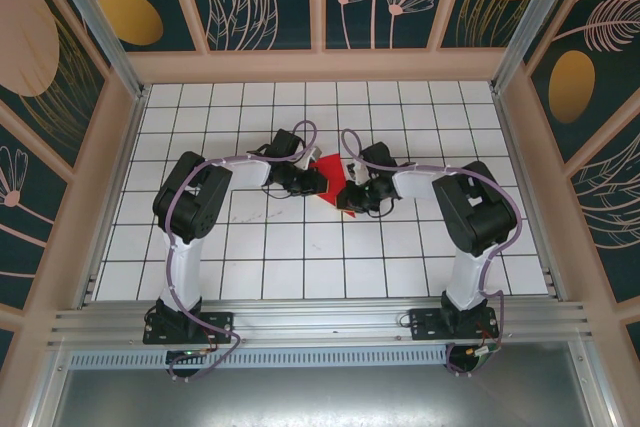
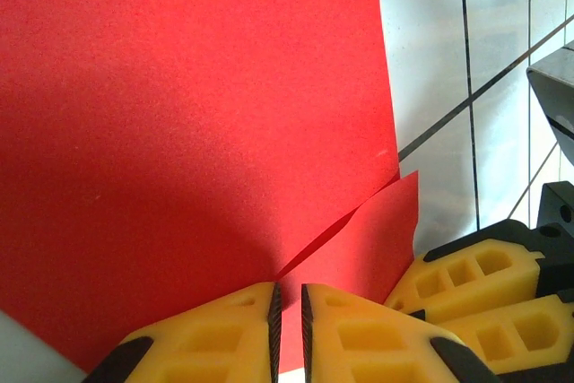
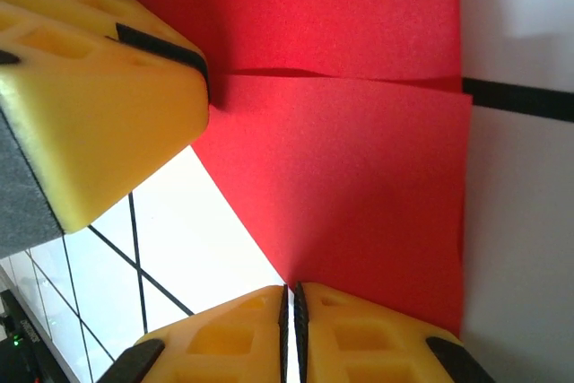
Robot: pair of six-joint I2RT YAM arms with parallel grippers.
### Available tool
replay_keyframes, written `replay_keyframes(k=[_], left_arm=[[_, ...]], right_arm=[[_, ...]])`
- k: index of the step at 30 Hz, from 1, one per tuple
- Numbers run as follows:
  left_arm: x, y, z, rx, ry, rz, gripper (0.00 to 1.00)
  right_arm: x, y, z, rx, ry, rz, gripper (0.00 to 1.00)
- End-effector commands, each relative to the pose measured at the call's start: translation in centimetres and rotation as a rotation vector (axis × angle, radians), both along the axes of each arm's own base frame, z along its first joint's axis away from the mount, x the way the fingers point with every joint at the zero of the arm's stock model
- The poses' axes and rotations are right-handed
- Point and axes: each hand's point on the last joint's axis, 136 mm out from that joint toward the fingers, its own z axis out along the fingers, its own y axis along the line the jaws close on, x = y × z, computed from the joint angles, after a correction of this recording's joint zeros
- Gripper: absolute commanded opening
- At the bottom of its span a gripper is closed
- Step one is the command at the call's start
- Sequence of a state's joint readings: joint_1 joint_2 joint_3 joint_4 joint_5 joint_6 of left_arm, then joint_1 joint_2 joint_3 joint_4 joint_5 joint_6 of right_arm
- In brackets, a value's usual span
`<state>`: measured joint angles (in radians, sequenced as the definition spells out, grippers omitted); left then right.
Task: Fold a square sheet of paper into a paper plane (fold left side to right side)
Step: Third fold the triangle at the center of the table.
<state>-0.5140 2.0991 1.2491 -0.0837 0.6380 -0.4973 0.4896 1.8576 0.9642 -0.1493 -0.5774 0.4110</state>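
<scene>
Square sheet of paper (image 1: 333,190): red, plain and partly folded, it lay at the middle of the white-tiled desk (image 1: 250,257), between the two arms. In the left wrist view one layer overlapped another along a slanted edge.
Left end effector (image 2: 289,298): its yellow fingers were drawn almost together with only a thin slit left, pinching the paper's near edge where the two layers met.
Right end effector (image 3: 291,298): its fingers were pressed together on a corner of the paper, and one of the other arm's fingers touched the paper close by.
Step, as judged: the left-to-right fold looked underway, with the crease not yet pressed flat.
Risk, tearing: with both pinches so close together, pulls in opposite directions could rip or crumple the thin paper.
Risk, crooked fold: an uneven lift could set the edges askew and fix a slanted crease.
Risk, collision: the yellow fingers were near enough to knock each other and jolt the paper loose.
Writing: none could be read, and no brand or label showed on the paper or fingers.
</scene>
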Motion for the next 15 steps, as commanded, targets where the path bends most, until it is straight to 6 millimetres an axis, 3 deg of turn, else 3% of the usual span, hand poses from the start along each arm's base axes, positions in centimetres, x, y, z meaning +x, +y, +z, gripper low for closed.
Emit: replay_keyframes(k=[1, 15], left_arm=[[-1.7, 2.4, -5.4, 0.171, 0.078, 0.017, 0.19], [-1.6, 2.5, -5.5, 0.177, 0.075, 0.018, 0.18]], right_arm=[[-2.0, -2.3, -1.2, -0.063, 0.084, -0.043, 0.14], [-4.8, -5.5, -1.9, -0.126, 0.14, -0.06, 0.08]])
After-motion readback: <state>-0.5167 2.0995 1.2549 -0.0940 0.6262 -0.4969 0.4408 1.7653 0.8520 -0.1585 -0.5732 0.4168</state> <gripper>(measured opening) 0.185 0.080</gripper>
